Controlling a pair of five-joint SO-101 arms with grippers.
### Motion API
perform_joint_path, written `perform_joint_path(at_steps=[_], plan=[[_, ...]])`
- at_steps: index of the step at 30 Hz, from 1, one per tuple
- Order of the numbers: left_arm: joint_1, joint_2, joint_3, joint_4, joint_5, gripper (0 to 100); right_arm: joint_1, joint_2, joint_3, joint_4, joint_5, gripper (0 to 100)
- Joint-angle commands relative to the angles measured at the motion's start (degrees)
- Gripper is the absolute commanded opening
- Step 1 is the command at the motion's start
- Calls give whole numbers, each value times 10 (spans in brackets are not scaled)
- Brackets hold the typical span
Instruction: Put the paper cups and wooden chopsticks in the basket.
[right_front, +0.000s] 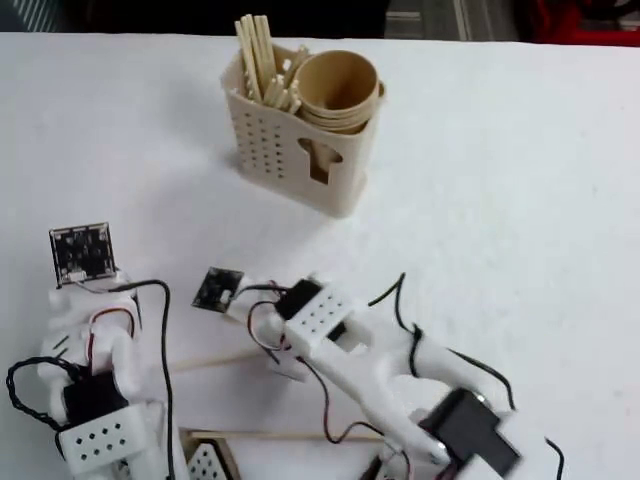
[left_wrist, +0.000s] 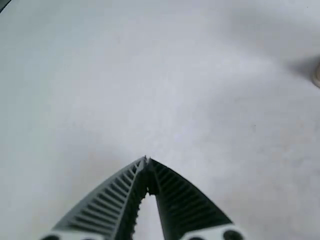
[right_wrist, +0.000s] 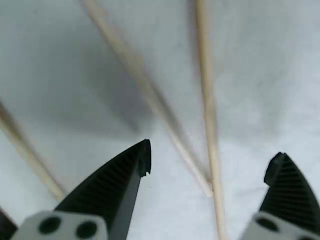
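Note:
A cream perforated basket (right_front: 300, 150) stands at the back of the table. It holds several wooden chopsticks (right_front: 262, 55) and stacked paper cups (right_front: 338, 85). Two more chopsticks lie on the table at the front, one (right_front: 212, 360) between the two arms and one (right_front: 290, 435) nearer the front edge. My right gripper (right_wrist: 210, 162) hangs open just above the table, over two chopsticks: one slanted (right_wrist: 145, 95), one nearly straight (right_wrist: 207, 100), their ends meeting between the fingers. A third chopstick (right_wrist: 25, 150) lies off to the side. My left gripper (left_wrist: 146, 161) is shut and empty over bare table.
The white table (right_front: 520, 200) is bare around the basket and to the right. The left arm (right_front: 95, 400) and right arm (right_front: 380, 380) crowd the front edge. A small dark-edged object (right_front: 205, 460) sits at the front between them.

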Motion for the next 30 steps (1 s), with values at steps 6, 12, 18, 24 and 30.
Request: perform_joint_path(at_steps=[6, 12, 18, 24, 30], plan=[[-6, -7, -2, -15, -6, 27, 0, 59, -21, -62, 4, 298], [-6, -7, -1, -15, -6, 27, 22, 88, -22, -112, 5, 7], [-6, -7, -1, -14, -6, 27, 60, 86, -22, -114, 50, 19], [-6, -7, -1, -14, -6, 27, 83, 58, -22, -78, 53, 17], [-6, -7, -1, -14, -6, 27, 92, -43, -19, -11, 50, 17]])
